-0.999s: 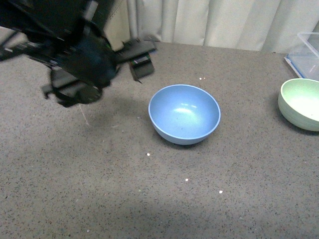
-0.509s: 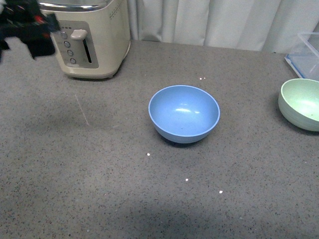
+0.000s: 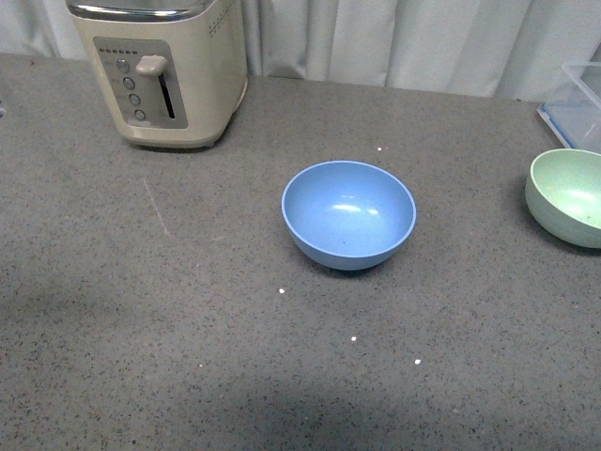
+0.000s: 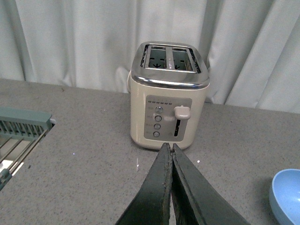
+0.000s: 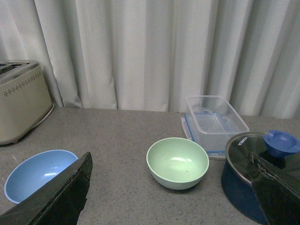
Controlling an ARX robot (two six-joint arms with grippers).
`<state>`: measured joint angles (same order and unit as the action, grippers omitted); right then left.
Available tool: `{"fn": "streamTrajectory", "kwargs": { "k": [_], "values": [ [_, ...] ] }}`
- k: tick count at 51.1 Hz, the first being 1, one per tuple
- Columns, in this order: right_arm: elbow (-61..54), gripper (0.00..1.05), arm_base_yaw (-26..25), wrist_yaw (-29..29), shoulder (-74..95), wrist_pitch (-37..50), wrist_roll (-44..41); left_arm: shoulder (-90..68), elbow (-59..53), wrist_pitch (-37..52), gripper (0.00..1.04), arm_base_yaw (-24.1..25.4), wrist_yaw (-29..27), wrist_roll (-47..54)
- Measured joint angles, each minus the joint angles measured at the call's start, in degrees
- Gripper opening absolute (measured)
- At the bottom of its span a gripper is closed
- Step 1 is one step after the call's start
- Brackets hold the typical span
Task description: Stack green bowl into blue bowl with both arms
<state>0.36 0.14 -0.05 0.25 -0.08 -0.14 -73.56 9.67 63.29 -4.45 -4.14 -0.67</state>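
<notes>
The blue bowl (image 3: 348,214) sits upright and empty mid-tabletop (image 3: 188,329). The green bowl (image 3: 566,195) stands well apart at its 3 o'clock, near the right edge, also upright and empty. A cream toaster (image 3: 160,70) stands at the blue bowl's 10 o'clock, and a clear plastic container (image 3: 577,94) lies at the green bowl's 12 o'clock. In the left wrist view the left hand (image 4: 169,149) is clenched, fingers pressed together on nothing, pointing at the toaster. In the right wrist view the right hand (image 5: 169,159) is released, fingers spread wide, with the green bowl seen between them and a lidded dark blue pot (image 5: 243,180) beside that bowl.
</notes>
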Motion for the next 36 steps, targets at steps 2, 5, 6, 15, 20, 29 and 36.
{"fn": "streamTrajectory", "kwargs": {
  "k": [2, 5, 6, 15, 20, 29, 36],
  "values": [
    [0.0, 0.96, 0.0, 0.0, 0.0, 0.0, 0.0, 1.31, -0.74, -0.77, 0.04, 0.28, 0.13, 0.02],
    [0.0, 0.96, 0.0, -0.04, 0.0, 0.0, 0.0, 5.01, -2.56, -2.84, 0.04, 2.8, 3.5, 0.2],
    [0.0, 0.96, 0.0, -0.02, 0.0, 0.0, 0.0, 6.38, -3.1, -3.61, 0.04, 3.45, 3.78, 0.2],
    [0.0, 0.96, 0.0, 0.0, 0.0, 0.0, 0.0, 14.45, -5.73, -9.03, 0.04, 4.33, 4.15, 0.22],
    [0.0, 0.96, 0.0, -0.02, 0.0, 0.0, 0.0, 18.27, -6.69, -11.82, 0.04, 4.33, 4.15, 0.22],
    [0.0, 0.96, 0.0, 0.0, 0.0, 0.0, 0.0, 26.12, -8.11, -18.16, 0.04, 4.33, 4.13, 0.22],
    [0.0, 0.96, 0.0, 0.0, 0.0, 0.0, 0.0, 33.64, -8.52, -24.63, 0.04, 4.33, 4.13, 0.22]
  ]
}}
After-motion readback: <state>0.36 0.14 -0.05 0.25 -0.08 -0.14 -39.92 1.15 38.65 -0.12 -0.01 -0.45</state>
